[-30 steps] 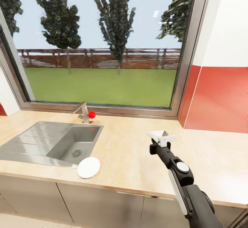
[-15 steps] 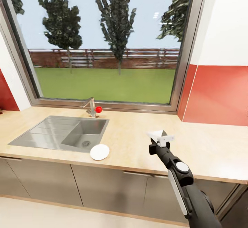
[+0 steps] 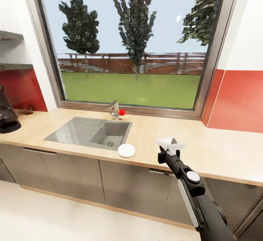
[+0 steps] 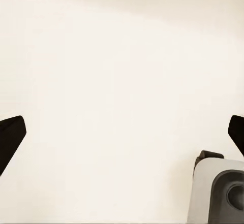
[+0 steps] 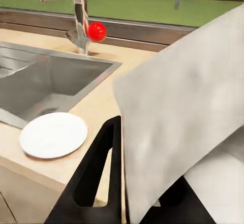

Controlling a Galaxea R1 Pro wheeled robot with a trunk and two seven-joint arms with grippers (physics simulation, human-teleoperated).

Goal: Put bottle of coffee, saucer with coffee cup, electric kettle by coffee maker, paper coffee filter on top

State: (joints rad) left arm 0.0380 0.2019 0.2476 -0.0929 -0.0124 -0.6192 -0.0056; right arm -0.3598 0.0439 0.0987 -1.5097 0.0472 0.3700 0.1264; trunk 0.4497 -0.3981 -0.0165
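Observation:
My right gripper (image 3: 170, 147) is shut on the paper coffee filter (image 3: 167, 141), a white folded cone held in front of the kitchen countertop (image 3: 190, 150). In the right wrist view the filter (image 5: 188, 112) sits against a black finger (image 5: 101, 173). The saucer (image 3: 126, 150), a round white plate, lies on the counter's front edge just before the sink; the wrist view shows the saucer (image 5: 53, 134) bare. The coffee maker (image 3: 7, 117) stands at the counter's far left, cut by the frame. My left gripper (image 4: 122, 137) hangs open over a pale floor.
A steel sink (image 3: 91, 132) with a drainboard is set in the counter, and a faucet with a red knob (image 3: 121, 112) stands behind it under a large window. Two dark wall boards (image 3: 12, 66) hang at the upper left. Grey cabinet fronts (image 3: 73, 175) run below the counter.
The camera has backed away and swung left, so the counter looks farther off and the coffee maker and wall boards have come into view. The right gripper still holds the filter.

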